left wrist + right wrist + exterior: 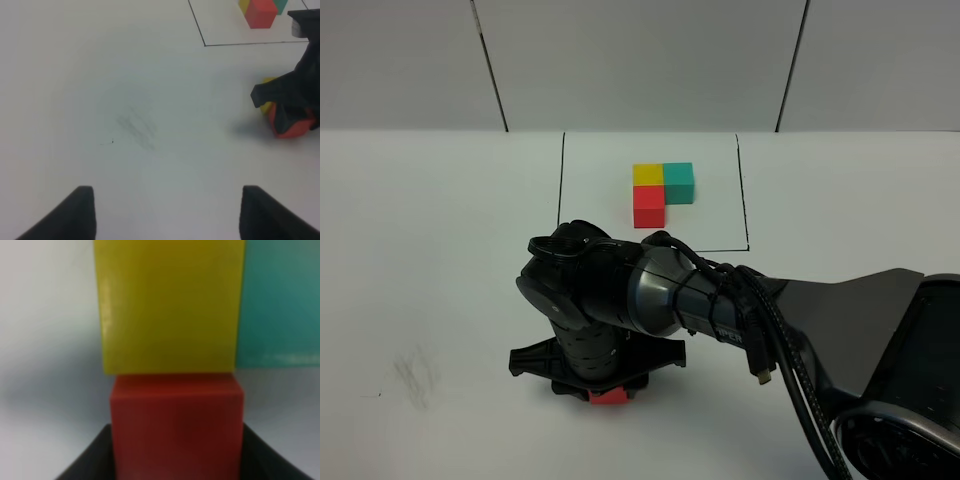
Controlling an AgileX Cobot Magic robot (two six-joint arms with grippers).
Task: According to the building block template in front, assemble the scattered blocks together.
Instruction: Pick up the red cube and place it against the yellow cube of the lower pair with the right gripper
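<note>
Fingers [82, 212] of the left end effector [165, 212] stand spread apart over bare white worktop [420, 260], grasping nothing. Farther on, the right end effector [605, 385] is low over the scattered blocks, red block [176, 425] between its jaws and touching yellow block [170, 305], with teal block [280, 300] beside the yellow; whether it clamps the red I cannot tell. Beyond sits the building block template [660, 190] inside its black outline.

Wide open white table [430, 250] across the whole left half of the overhead view, nothing but a faint smudge [415, 375] at lower left. The right arm [650, 300] sprawls across centre and lower right, blocking that side, while the template [662, 192] sits clear at upper centre.
</note>
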